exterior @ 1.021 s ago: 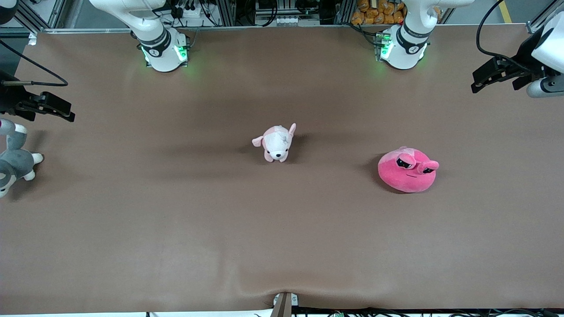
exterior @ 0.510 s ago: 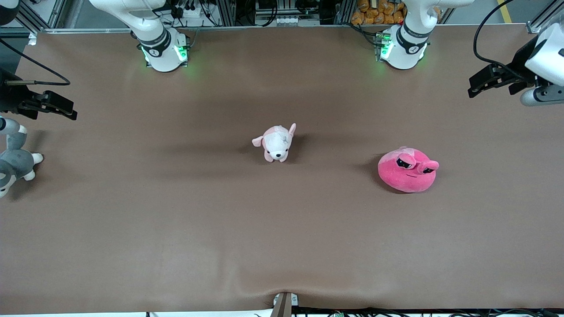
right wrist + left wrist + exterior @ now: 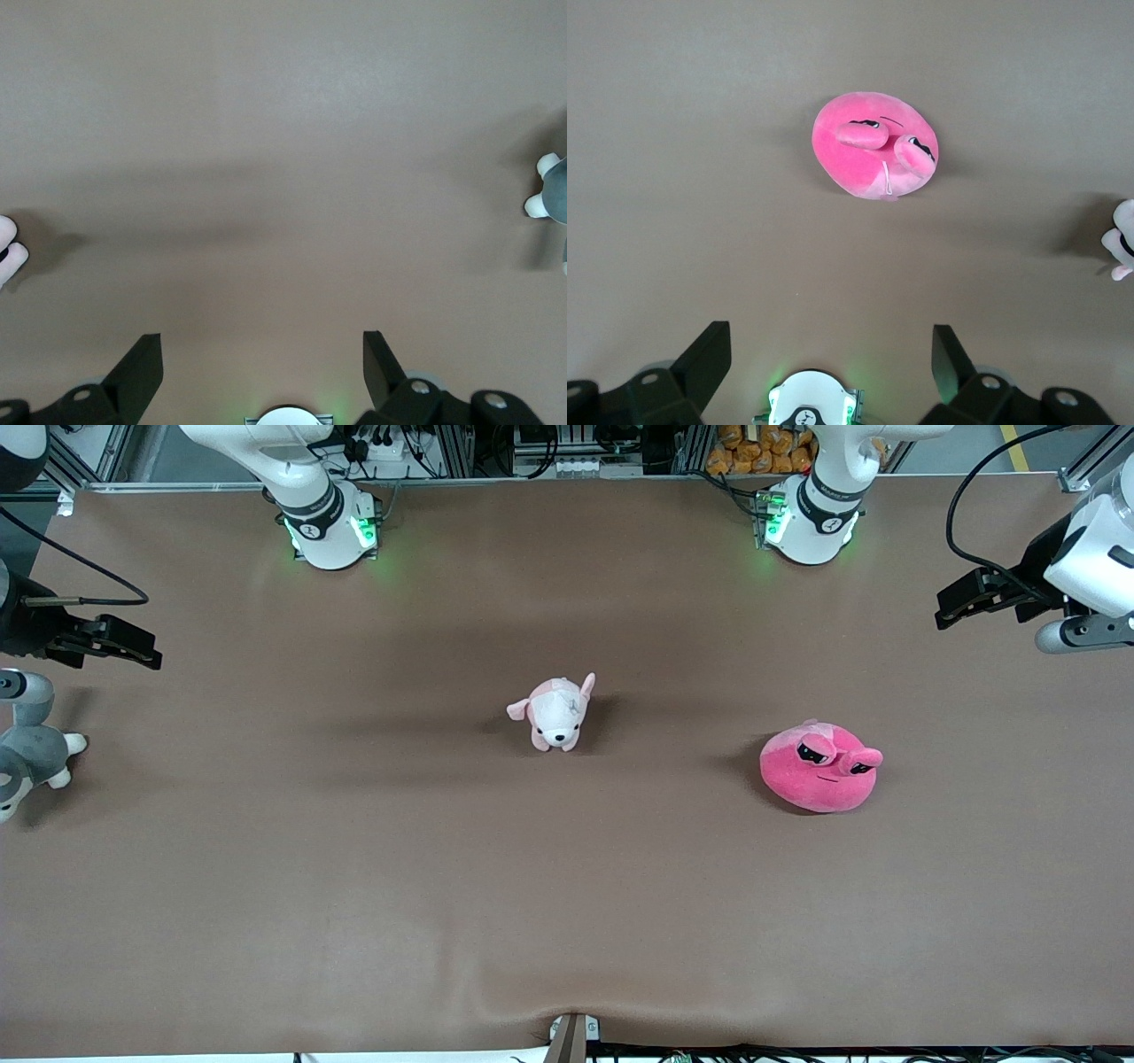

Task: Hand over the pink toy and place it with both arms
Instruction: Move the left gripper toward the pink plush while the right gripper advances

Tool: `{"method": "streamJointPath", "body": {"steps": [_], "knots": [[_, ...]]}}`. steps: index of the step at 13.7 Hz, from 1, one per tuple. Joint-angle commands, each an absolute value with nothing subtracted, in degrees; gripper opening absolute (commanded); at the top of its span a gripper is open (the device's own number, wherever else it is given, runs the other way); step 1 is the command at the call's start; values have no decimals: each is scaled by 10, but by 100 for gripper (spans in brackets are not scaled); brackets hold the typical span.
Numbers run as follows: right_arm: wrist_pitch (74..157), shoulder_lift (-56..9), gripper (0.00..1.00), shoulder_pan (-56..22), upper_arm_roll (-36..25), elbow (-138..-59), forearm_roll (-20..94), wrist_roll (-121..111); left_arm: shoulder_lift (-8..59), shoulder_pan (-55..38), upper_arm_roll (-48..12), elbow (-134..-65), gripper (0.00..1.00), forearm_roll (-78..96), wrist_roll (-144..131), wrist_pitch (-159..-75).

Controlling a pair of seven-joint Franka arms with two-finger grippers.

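Observation:
The pink toy (image 3: 819,767), a hot-pink blob plush with two bulging black eyes, lies on the brown table toward the left arm's end. It also shows in the left wrist view (image 3: 873,146), well apart from the fingers. My left gripper (image 3: 952,609) is open and empty, up in the air over the table's edge at the left arm's end. My right gripper (image 3: 142,654) is open and empty, up over the table's edge at the right arm's end. Its wrist view shows only bare table between the fingertips (image 3: 146,354).
A small pale pink and white puppy plush (image 3: 556,712) stands at the table's middle. A grey and white plush animal (image 3: 31,748) lies at the right arm's end, below the right gripper in the front view. The arm bases (image 3: 328,527) stand along the table's top edge.
Both grippers have drifted slightly inward over the table. The left gripper moved a little toward the middle; the right one did the same. The toys have not moved.

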State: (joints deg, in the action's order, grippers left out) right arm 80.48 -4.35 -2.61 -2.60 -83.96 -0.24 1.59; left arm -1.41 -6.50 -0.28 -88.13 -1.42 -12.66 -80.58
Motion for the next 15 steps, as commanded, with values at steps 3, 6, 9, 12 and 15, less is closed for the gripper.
{"method": "streamJointPath", "body": {"steps": [3,6,9,12,15], "knots": [[802,-41,100,-36,-25,-840,-9,16,9,-65,-2,-895,100,-25,-181,-802],[799,-44,100,-40,-25,-840,-9,16,13,-41,5,-883,100,-26,-172,-801],[799,-49,100,-49,-25,-840,-6,17,25,-21,5,-882,100,-26,-172,-794],[800,-54,100,-55,-25,-840,-4,22,47,-6,4,-884,100,-16,-187,-810],[802,-74,100,-64,-23,-838,0,16,48,-6,2,-892,100,-4,-289,-828]]}}
